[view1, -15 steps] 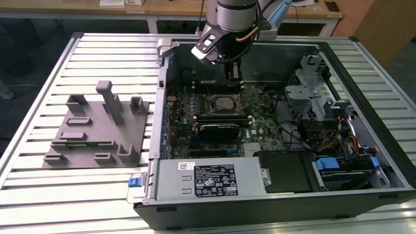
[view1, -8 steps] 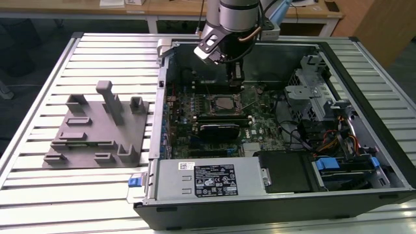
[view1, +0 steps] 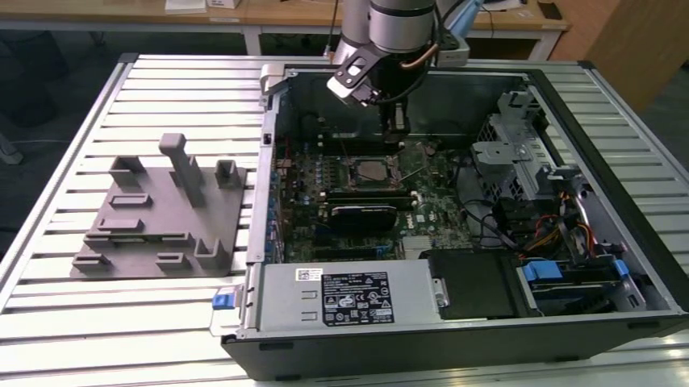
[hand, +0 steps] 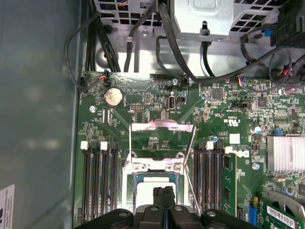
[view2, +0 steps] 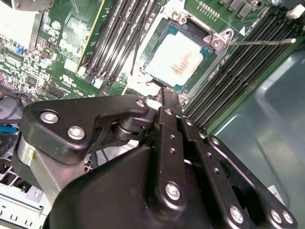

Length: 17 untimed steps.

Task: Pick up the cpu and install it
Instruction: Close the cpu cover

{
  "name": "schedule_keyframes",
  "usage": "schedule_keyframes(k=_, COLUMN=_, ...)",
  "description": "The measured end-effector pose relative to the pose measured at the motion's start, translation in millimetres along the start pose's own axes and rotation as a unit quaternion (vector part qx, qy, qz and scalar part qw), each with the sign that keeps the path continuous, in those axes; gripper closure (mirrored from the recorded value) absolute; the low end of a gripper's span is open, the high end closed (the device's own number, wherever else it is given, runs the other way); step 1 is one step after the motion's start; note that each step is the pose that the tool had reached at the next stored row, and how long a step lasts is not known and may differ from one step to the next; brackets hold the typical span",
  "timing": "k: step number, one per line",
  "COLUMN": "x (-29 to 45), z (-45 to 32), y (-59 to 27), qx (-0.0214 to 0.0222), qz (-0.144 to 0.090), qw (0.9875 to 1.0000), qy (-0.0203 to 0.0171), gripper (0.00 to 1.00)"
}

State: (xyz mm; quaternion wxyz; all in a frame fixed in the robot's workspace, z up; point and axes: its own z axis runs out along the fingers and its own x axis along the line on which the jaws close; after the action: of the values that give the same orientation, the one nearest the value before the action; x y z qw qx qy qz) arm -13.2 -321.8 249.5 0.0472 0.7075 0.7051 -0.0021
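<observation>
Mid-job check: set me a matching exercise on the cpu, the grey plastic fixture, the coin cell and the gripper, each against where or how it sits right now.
Things:
1. cpu
2. grey plastic fixture
3. coin cell
4. gripper

Places or states:
a. on the slatted table, outside the computer case
b. lying in the socket
c. above the motherboard, fingers together, holding nothing
d. round and silver, mounted on the motherboard

Pairs: 1-b, 2-a, 3-d, 4-c
</observation>
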Motion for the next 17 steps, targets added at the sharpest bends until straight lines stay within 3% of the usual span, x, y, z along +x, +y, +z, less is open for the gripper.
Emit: schedule_keyframes(k=17, x=0.2, z=1.3, y=20.9, qx=0.0, qz=0.0, qw=1.0, qy=0.0, gripper=0.89)
